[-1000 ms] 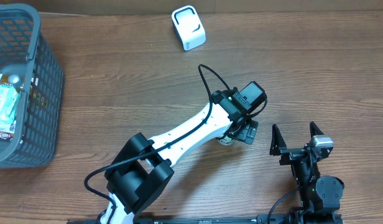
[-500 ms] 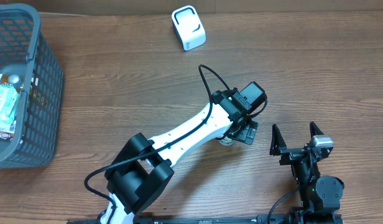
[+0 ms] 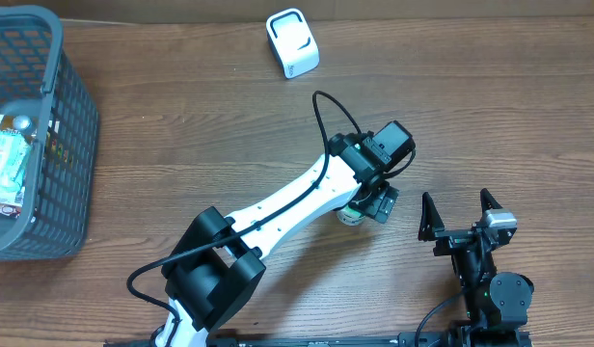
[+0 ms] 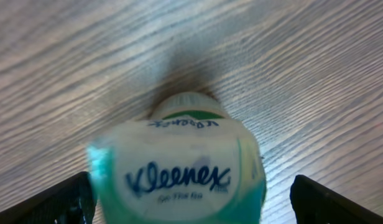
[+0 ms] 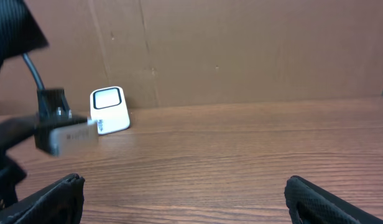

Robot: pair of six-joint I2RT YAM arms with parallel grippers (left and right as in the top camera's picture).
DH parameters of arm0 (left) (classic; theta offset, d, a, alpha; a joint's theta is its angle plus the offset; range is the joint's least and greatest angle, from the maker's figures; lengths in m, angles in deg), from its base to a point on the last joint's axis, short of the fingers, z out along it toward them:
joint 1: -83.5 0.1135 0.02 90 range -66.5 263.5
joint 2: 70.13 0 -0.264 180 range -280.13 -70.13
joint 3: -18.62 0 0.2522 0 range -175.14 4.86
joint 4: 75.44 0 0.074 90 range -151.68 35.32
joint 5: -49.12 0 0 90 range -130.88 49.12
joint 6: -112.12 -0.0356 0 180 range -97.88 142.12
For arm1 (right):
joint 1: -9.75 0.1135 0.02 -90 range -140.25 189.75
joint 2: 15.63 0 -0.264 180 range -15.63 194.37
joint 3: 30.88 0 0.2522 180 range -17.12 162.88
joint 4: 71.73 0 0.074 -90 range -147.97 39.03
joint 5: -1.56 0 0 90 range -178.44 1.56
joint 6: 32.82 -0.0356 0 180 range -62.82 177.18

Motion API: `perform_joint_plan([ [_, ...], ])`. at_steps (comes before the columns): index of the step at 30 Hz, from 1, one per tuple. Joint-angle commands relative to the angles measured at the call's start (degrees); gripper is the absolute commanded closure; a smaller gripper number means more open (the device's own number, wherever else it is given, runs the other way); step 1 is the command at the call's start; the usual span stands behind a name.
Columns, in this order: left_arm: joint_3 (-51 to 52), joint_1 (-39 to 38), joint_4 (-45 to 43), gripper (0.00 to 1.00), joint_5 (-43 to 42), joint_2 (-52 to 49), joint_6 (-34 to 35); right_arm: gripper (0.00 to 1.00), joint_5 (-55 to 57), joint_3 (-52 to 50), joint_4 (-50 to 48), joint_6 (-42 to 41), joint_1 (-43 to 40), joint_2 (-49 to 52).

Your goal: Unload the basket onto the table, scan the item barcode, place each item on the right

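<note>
Overhead: one Kleenex pack [image 3: 349, 216] is seen on top of a round container on the bench [image 3: 181, 125], mid-frame, right under the left pincer [image 3: 372, 206], probably lined up for a pick. One scanner [image 3: 292, 42] is placed top centre and one basket [image 3: 70, 145] at the left edge.

Left wrist: the jaws are spread fully, with the pack framed between them. Nothing is gripped yet.

Right wrist: the right pincer [image 5: 185, 199] is parked wide open and empty, presumably out of the way.

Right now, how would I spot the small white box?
Look to the far edge of the wooden table, by the cardboard wall. The small white box stands alone there, far from the grey basket. Its rounded corners and dark-outlined window set it apart.
</note>
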Motion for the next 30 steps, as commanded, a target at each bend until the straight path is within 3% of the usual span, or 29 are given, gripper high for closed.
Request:
perform_joint_plan([
  [1,-2.49,0.42,0.83,0.03,0.31,-0.09,-1.55,0.00,0.11,-0.61,-0.20,0.44,-0.22,-0.42],
  [20,-2.49,0.31,3.72,0.33,-6.25,-0.09,-1.46,0.00,0.11,-0.61,-0.20,0.42,-0.22,-0.39],
  [30,-2.49,0.33,3.91,0.28,-7.50,-0.09,2.62,0.00,0.13,-0.61,-0.20,0.44,-0.22,-0.39],
])
